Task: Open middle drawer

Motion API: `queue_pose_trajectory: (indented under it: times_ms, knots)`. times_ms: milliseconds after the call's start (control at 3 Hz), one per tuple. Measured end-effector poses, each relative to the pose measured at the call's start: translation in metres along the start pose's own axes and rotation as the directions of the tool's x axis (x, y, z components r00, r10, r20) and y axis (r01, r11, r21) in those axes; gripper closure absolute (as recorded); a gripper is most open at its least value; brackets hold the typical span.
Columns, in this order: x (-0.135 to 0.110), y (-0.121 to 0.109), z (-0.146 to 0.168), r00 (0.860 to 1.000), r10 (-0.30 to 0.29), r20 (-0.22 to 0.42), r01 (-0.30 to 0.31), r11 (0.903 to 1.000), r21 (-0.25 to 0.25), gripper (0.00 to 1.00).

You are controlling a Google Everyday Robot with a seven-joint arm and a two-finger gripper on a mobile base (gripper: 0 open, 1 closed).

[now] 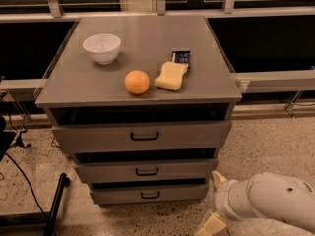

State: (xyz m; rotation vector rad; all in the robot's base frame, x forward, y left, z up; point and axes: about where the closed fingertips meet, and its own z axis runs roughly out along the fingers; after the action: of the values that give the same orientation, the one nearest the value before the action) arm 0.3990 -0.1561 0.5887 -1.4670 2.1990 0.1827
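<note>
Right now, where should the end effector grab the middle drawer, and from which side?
Grip the black bar handle centred on the front of the middle drawer, approaching straight from the front. The bar runs horizontally on a flat face, so one finger above and one below likely suits. The end effector is open, low, right of the cabinet.
</note>
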Motion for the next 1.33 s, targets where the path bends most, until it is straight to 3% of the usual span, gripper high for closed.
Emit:
queue_pose_trajectory:
  times_ms: [333, 667, 1000, 1333]
  knots:
    - [0.005, -0.003, 0.026, 0.998, -0.016, 0.054, 0.017, 0.9995, -0.027, 0.00]
    - [-0.003, -0.019, 0.078, 0.984, -0.083, 0.156, 0.098, 0.9911, -0.090, 0.00]
    - [-0.012, -0.033, 0.115, 0.967, -0.125, 0.222, 0.153, 0.9816, -0.114, 0.00]
    - [-0.012, -0.033, 0.115, 0.967, -0.126, 0.222, 0.153, 0.9816, -0.113, 0.00]
